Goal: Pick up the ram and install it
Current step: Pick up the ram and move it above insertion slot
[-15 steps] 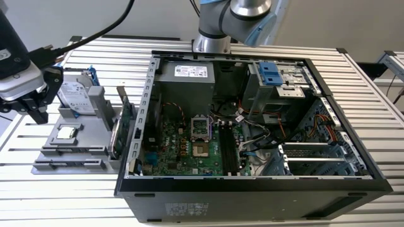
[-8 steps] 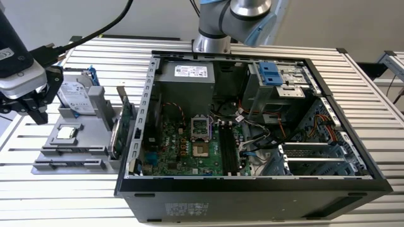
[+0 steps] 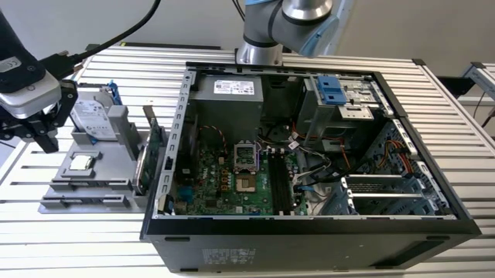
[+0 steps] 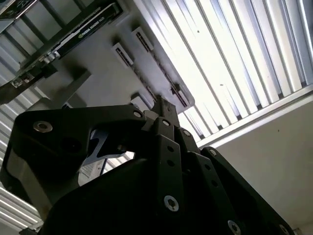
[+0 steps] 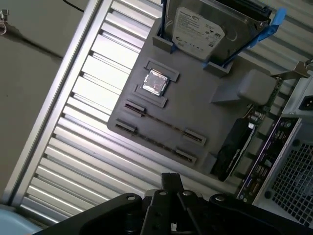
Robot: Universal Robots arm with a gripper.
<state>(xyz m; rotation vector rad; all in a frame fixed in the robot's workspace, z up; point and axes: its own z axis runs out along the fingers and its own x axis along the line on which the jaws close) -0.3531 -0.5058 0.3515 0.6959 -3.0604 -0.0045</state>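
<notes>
Closed hand (image 5: 171, 180) near tray (image 5: 205, 103), ram (image 5: 164, 123) slotted, white-labelled hard drive (image 5: 200, 32)

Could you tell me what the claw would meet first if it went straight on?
The claw would likely meet the tray's edge near the ram, though depth is unclear.

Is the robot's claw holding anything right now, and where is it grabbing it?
Nothing. The gripper hangs empty over the grey tray, where the ram sits in its slot.

open computer case (image 3: 309, 249) | grey tray (image 5: 195, 98): hard drive (image 5: 198, 32), processor (image 5: 156, 82), expansion card (image 3: 157, 145) | slatted table (image 5: 73, 132)
</notes>
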